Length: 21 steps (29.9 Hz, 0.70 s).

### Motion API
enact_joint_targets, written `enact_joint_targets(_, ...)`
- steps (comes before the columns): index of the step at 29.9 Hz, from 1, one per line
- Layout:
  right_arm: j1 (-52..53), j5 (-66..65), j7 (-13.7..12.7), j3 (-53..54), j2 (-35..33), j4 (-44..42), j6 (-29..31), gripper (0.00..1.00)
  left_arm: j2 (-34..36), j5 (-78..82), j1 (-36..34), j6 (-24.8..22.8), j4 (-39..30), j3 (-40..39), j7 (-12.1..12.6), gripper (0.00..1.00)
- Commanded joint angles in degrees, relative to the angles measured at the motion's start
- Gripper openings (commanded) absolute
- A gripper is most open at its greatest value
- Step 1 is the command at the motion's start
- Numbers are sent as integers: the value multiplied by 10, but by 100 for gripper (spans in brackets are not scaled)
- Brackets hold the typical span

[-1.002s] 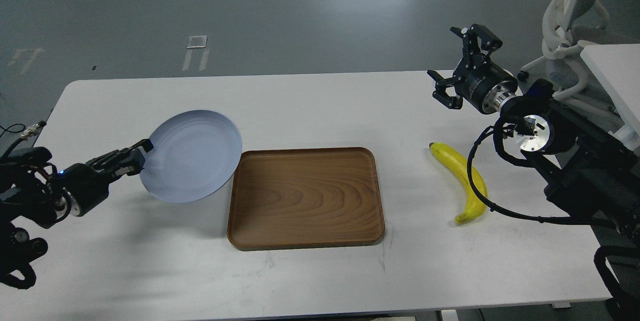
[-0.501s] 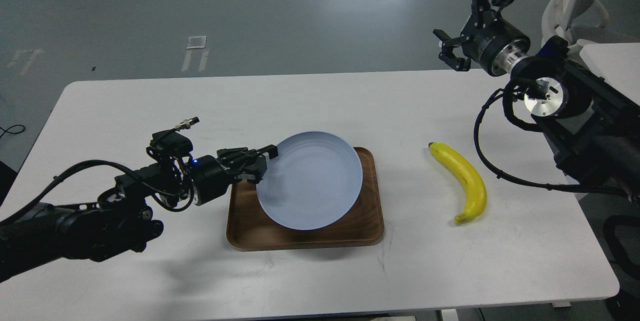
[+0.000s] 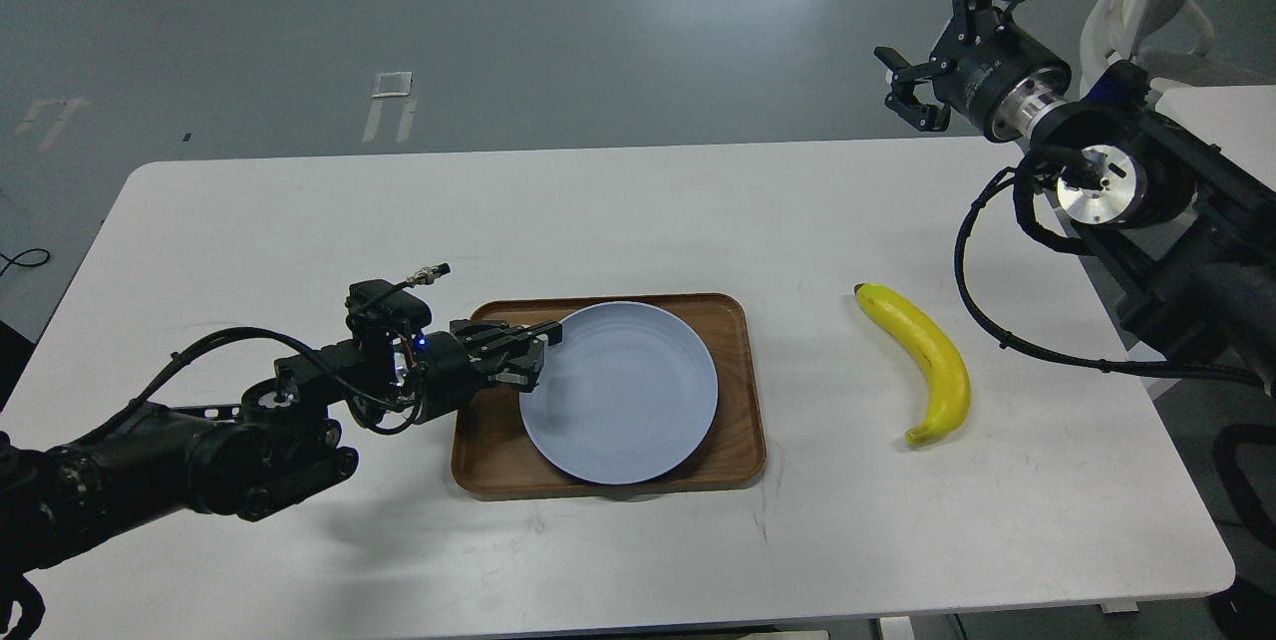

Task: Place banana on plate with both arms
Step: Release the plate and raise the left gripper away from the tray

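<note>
The yellow banana (image 3: 922, 361) lies on the white table, to the right of the tray. The pale blue plate (image 3: 623, 396) is held just above the brown wooden tray (image 3: 740, 381). My left gripper (image 3: 540, 353) reaches in from the left and is shut on the plate's left rim, low over the tray's left part. My right gripper (image 3: 939, 30) is open and empty, held high beyond the table's back right edge, well above and behind the banana.
The white table (image 3: 638, 211) carries only the tray and banana. A white office chair (image 3: 1146, 12) and another white table corner (image 3: 1211, 112) stand at the right behind my right arm. A loose black cable (image 3: 982, 311) hangs near the banana.
My left arm carried the plate from the left of the tray to over it and lowered it towards the tray. My right gripper rose and moved back, away from the banana.
</note>
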Motion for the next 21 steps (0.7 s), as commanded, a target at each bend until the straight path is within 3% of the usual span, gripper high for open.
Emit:
enact_joint_targets(1,0,0,0,-1,1,0,0,99,0,-3,-2,0,13,0,0,0)
enact_joint_targets(10,0,0,0,-1,0,0,0,99,0,-4,-5,-1,18,-2,0,2)
enact_joint_targets(11,0,0,0,-1,0,0,0,99,0,-6,-5,-1,18,-3,0,27)
enact_joint_targets(12,0,0,0,-1,0,0,0,99,0,-8,-5,-1,18,-4,0,44)
enact_joint_targets(13,0,0,0,-1,0,0,0,99,0,-9,-6,-1,15,-5,0,75)
enact_joint_targets(16,0,0,0,-1,0,0,0,99,-1,-10,-11,-4,10,-8,0,82)
enact_joint_targets(17,0,0,0,-1,-1,1,0,99,-1,-11,-15,-4,9,-10,0,92)
enact_joint_targets(18,0,-1,0,-1,-3,1,0,99,-1,-15,-17,-4,9,-11,0,95)
enact_joint_targets(21,-1,-1,1,-8,-22,8,3,99,0,-83,-25,-3,8,-38,0,97)
